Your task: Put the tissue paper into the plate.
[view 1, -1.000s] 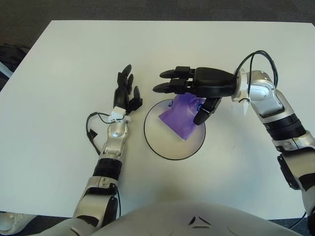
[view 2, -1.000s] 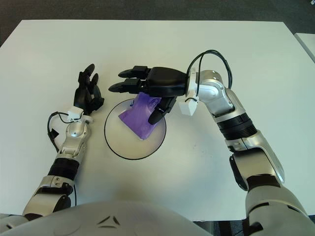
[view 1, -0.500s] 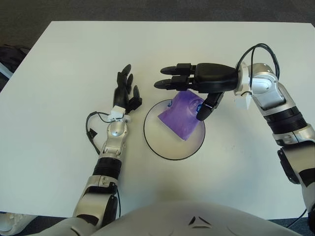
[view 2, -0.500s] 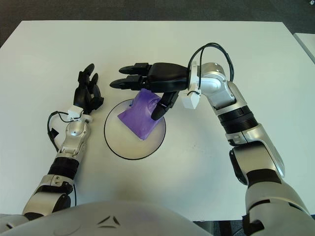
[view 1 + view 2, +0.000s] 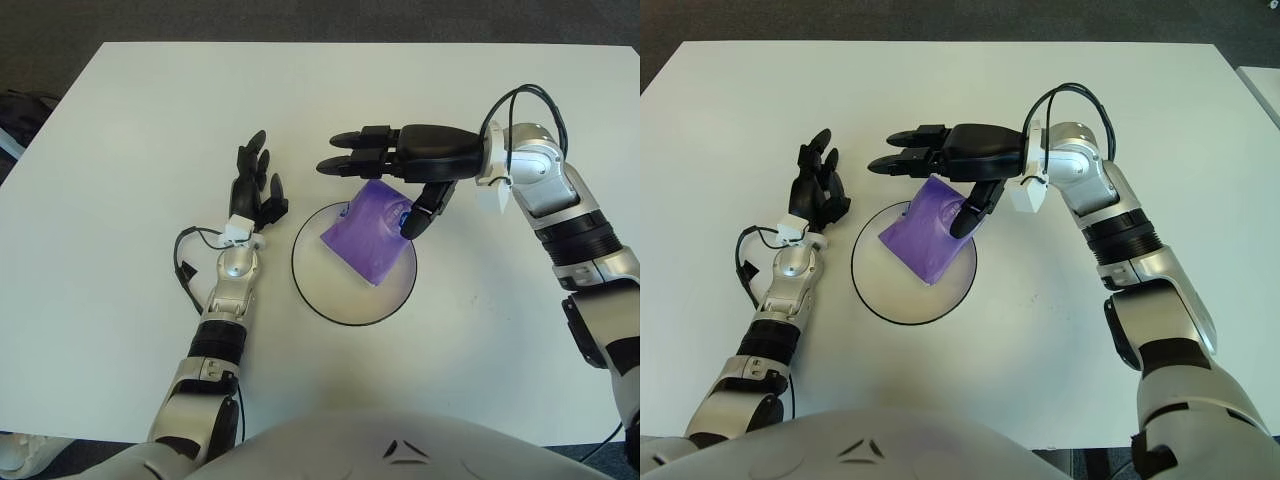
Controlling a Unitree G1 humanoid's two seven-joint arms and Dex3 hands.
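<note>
Nearest the table's front edge, toward its middle, sits the plate (image 5: 340, 300), a pale round dish with a dark rim on the white table (image 5: 120, 300). The tissue paper (image 5: 368, 230), a crumpled purple packet, lies inside the plate in its far half, with one corner reaching toward the plate's centre. Just beyond the plate's left side shows the left hand (image 5: 257, 185), fingers spread and relaxed, holding nothing, its palm turned toward the plate. Farther back, the right hand (image 5: 400, 165) hangs over the plate's far rim, reaching in from the table's right side. Its two upper fingers (image 5: 352, 152) stretch out straight past the tissue paper toward the left, and its thumb (image 5: 418, 212) points down next to the paper's far right edge; whether the thumb tip touches it cannot be told. The hand is open and grips nothing.
</note>
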